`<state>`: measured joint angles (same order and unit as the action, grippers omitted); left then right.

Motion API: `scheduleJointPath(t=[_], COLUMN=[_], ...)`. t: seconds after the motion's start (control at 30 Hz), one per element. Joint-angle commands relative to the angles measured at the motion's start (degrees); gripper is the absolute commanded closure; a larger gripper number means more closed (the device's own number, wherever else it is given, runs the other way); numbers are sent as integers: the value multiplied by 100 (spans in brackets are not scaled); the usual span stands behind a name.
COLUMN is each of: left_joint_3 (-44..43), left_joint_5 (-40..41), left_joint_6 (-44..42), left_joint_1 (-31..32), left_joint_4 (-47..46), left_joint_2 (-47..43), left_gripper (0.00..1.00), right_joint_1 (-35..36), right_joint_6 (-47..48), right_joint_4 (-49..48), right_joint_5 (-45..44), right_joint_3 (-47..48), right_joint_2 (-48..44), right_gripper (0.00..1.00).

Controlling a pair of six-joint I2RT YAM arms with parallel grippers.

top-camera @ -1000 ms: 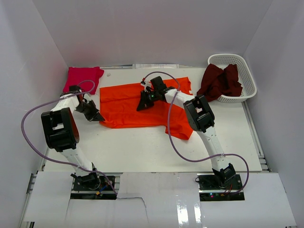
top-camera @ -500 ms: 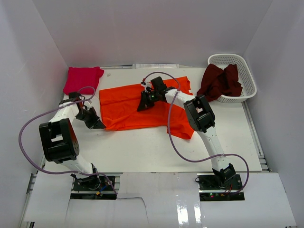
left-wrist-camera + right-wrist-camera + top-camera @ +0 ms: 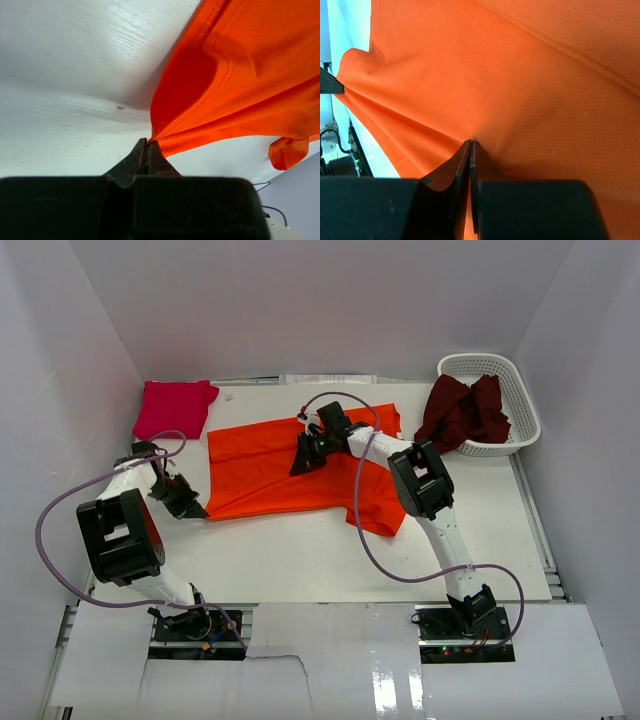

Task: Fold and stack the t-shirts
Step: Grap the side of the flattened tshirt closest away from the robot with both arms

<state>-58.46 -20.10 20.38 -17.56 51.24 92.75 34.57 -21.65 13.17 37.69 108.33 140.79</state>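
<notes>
Magenta t-shirt (image 3: 175, 407) laid on tabletop (image 3: 300, 550), beyond far-left corner of orange t-shirt (image 3: 262, 480), apart from it

Left tool (image 3: 148, 149) clamped on thin pinch at near-left corner of orange t-shirt; cloth drawn taut, so corner could be slipped out under harder pull

Right tool (image 3: 471, 148) closed on pinch at orange t-shirt's middle; opposed pulls could leave fold skewed

Maroon t-shirt (image 3: 463, 412) draped over basket (image 3: 525, 420), right of orange t-shirt, untouched
</notes>
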Motion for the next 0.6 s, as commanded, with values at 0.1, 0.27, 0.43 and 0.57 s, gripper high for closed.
scheduleJointPath(t=[0.1, 0.27, 0.43, 0.57], left_joint_3=[54, 80, 80, 45], left_joint_5=[-161, -512, -767, -803], left_joint_6=[-52, -113, -166, -184], left_joint_1=[-28, -28, -28, -28], left_joint_4=[-27, -88, -132, -141], left_joint_2=[-222, -82, 41, 68], left_gripper=[100, 100, 100, 100], right_joint_1=[-29, -38, -38, -38], right_joint_6=[231, 266, 547, 855], right_joint_4=[476, 494, 458, 844], right_joint_5=[-289, -254, -569, -886], right_joint_3=[83, 83, -137, -321], right_joint_2=[-122, -166, -877, -1894], right_gripper=[92, 66, 58, 56])
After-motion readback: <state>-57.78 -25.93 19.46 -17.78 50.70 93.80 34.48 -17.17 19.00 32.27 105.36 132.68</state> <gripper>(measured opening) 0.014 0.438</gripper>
